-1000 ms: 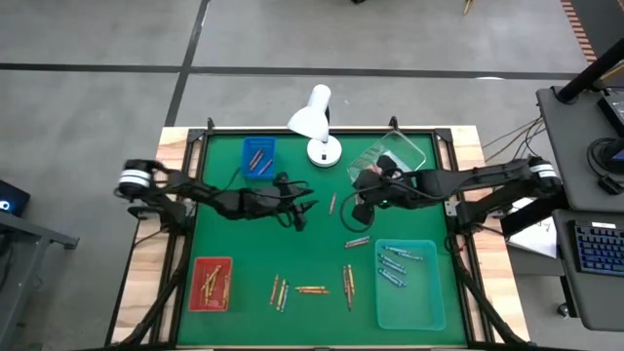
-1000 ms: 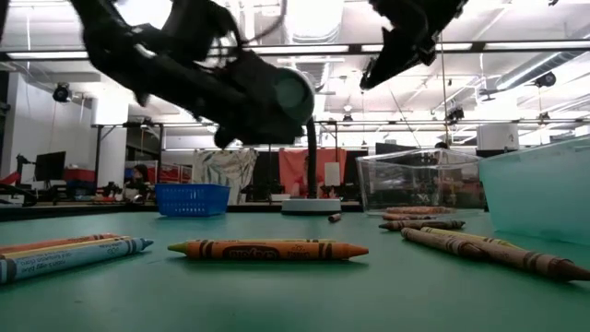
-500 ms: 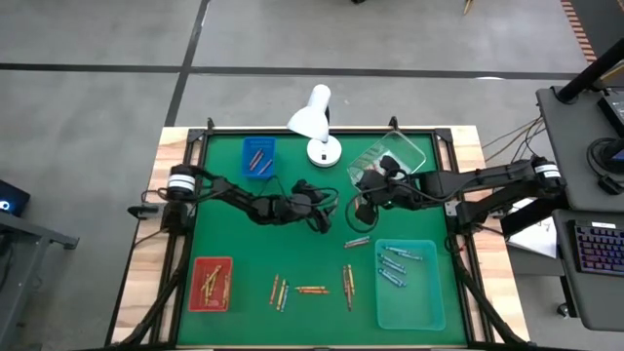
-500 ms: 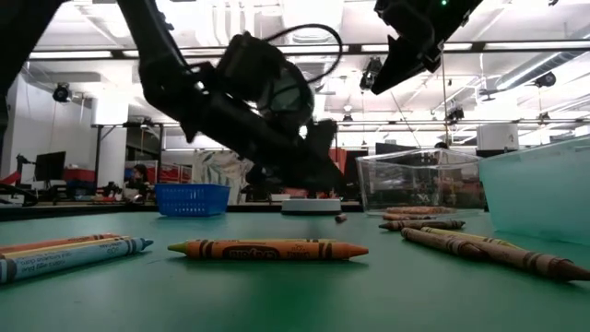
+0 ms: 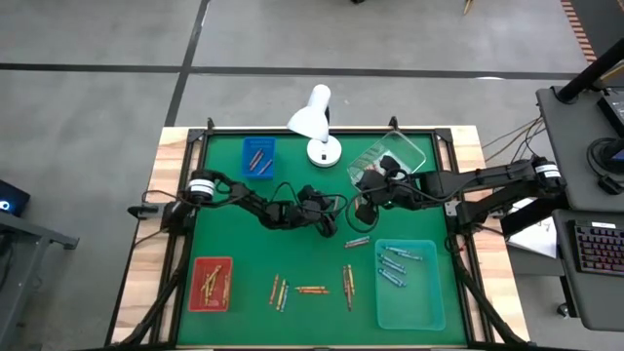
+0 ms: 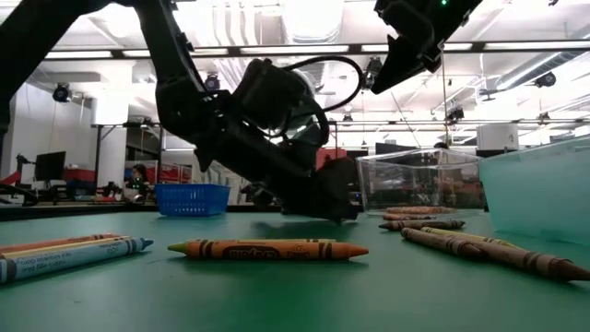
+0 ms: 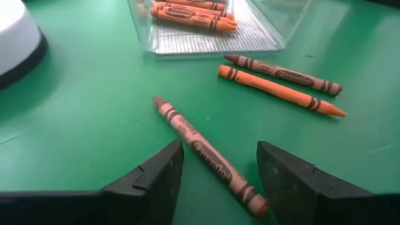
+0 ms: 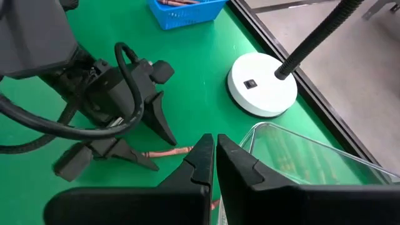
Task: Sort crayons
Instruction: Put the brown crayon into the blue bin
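Straddling a brown crayon (image 7: 206,153) on the green table (image 5: 234,244), the left gripper (image 7: 215,181) sits low with fingers spread wide, nothing gripped; the right gripper (image 8: 214,159) hangs clenched and empty near the clear tray (image 5: 390,156); more crayons (image 5: 310,290) lie loose along the near edge, others in the trays.

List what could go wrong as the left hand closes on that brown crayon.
1. The left hand, open, straddles the brown crayon, which lies at a slant between its fingers; closing may roll or pivot it instead of gripping.
2. The shut right hand hangs close above the same spot; the arms could collide.
3. The clear tray sits nearby and could be nudged.
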Controlling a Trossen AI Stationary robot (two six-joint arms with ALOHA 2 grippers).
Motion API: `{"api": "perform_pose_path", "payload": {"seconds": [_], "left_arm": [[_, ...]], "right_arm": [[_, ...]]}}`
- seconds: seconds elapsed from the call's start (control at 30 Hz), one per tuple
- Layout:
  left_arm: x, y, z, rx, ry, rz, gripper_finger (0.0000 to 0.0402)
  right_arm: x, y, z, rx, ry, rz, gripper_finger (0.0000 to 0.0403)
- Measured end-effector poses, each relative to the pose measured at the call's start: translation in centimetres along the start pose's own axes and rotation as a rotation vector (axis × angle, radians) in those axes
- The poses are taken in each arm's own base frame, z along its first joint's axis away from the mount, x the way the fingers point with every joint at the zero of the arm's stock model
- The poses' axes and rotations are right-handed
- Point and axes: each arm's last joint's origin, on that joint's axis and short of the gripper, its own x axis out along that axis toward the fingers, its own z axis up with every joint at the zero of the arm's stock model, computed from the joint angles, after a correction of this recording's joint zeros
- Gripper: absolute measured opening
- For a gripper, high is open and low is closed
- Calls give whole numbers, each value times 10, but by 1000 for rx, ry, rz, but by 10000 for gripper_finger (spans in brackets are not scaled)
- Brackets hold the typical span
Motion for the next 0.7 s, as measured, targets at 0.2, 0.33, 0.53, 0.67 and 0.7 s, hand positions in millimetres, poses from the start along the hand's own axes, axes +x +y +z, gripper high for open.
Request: {"api": "perform_pose_path", "payload": {"seconds": [0.2, 0.33, 0.53, 0.67, 0.7], "left_arm": [[0, 2, -2, 9, 18, 28, 150], [0, 3, -3, 13, 20, 49, 99], [0, 3, -3, 15, 20, 64, 15], [-2, 3, -2, 19, 27, 58, 10], [-3, 3, 0, 26, 32, 55, 9]], "right_arm": [[0, 0, 0, 7, 0, 0, 9], [0, 0, 0, 13, 0, 0, 9], [0, 0, 0, 26, 0, 0, 9], [1, 0, -1, 32, 4, 0, 9], [1, 0, -1, 35, 5, 0, 9]]}}
